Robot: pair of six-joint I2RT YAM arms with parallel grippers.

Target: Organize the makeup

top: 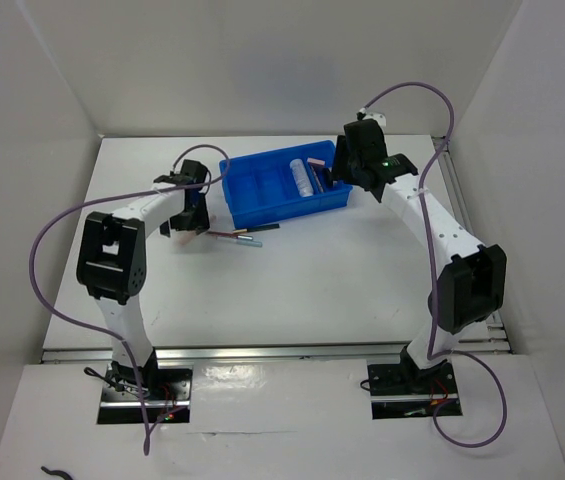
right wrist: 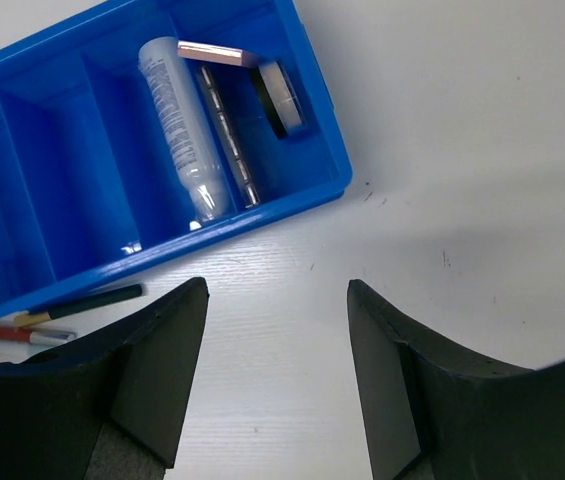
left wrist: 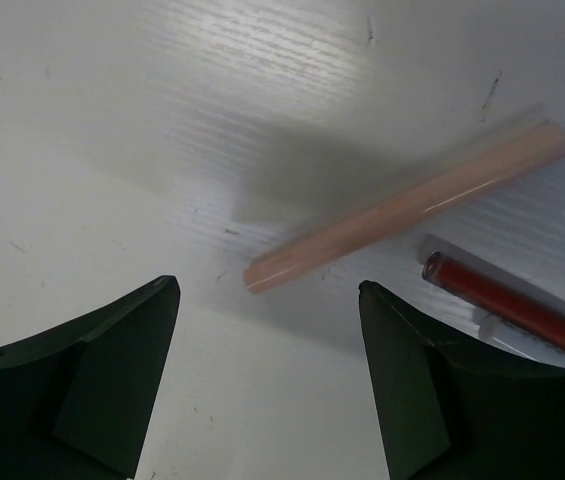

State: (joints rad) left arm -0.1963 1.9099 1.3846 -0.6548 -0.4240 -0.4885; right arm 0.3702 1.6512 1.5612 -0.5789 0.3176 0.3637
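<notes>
At the left of the table (top: 312,300), the left hand (left wrist: 269,292) is hanging low over the surface. Its two dark fingers (left wrist: 92,370) are spread wide and are gripping nothing. In its wrist view, a pink pencil (left wrist: 412,205) is lying slantwise on the table just ahead of the fingers. Its near end is sitting almost level with the gap and is touching neither finger. Close beside it a red pencil (left wrist: 522,308) is lying at an opposite slant, partly hidden behind one finger. Something pale is showing under it that I cannot make out.

Seen from above, the thin pencils are resting in a small cluster on the table between the left hand and the blue tray (top: 252,185), just in front of the tray's near wall. A dark pencil (top: 267,227) is lying nearest that wall, outside the tray.

Further right, the tray is sitting toward the back middle of the table. Its right-end compartment is holding four things:
- a clear-white tube (right wrist: 184,130), lying lengthwise
- a long slim palette (right wrist: 227,135), lying right alongside the tube
- a pink square (right wrist: 217,52), leaning at the far end
- a round compact (right wrist: 282,95), standing on edge by the end wall

At the right, the right hand (right wrist: 277,290) is hovering over the table by the tray's right end. Its fingers are spread apart and are pinching nothing.
</notes>
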